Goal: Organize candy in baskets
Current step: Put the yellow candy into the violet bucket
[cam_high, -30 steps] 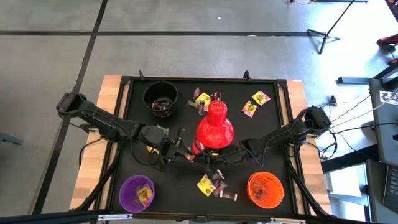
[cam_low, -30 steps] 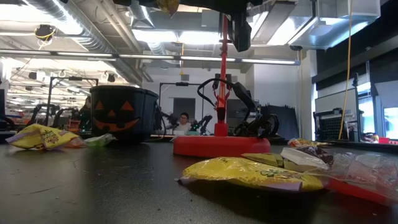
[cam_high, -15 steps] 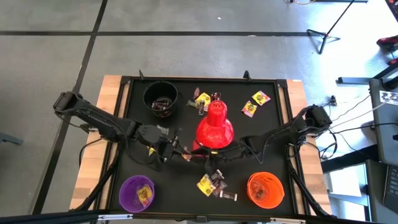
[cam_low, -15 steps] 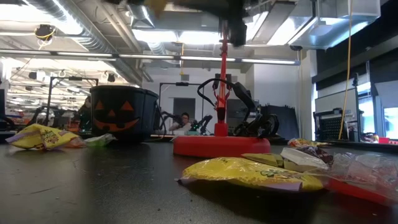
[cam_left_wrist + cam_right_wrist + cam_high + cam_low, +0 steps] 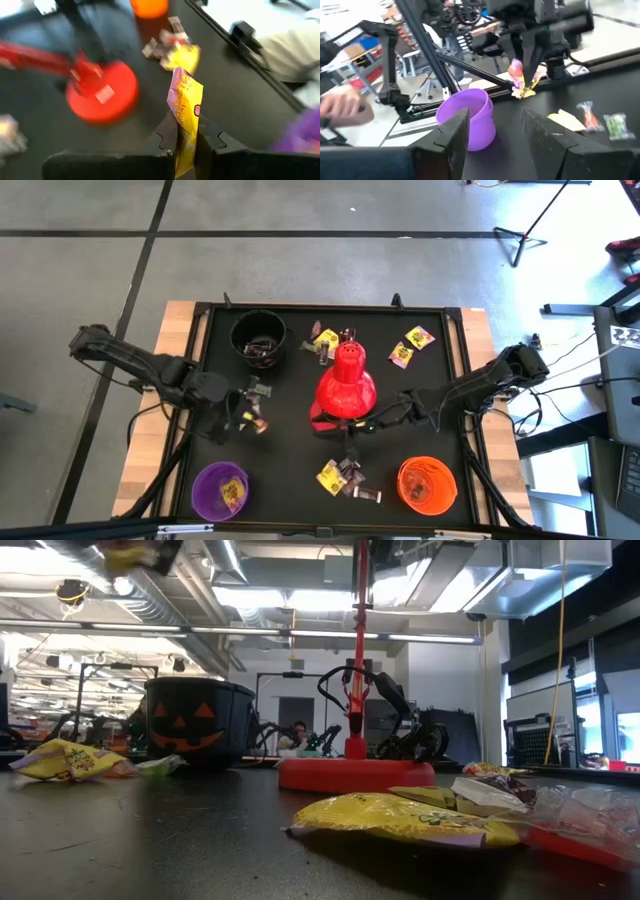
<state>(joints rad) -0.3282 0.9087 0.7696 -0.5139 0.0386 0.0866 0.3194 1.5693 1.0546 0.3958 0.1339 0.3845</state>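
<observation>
On the black bench (image 5: pixel 290 395) my left tool (image 5: pixel 186 142) pinched a yellow candy (image 5: pixel 186 107) just behind the purple basket (image 5: pixel 220 488), nearer than my empty, parted right tool (image 5: pixel 492 135).

High view: straight down over the whole tabletop (image 5: pixel 300 380).
Low view: tabletop level, facing the room.
Wrist views: close, facing each other.
Shared: red lamp (image 5: pixel 345 385) in high, low, left wrist views.

Premises were an open-plan robotics lab: exposed ceiling ducts (image 5: pixel 150 600) and strip lights (image 5: pixel 300 600), further robot arms (image 5: pixel 385 705) on benches behind, a concrete floor (image 5: pixel 300 270) with taped lines.
</observation>
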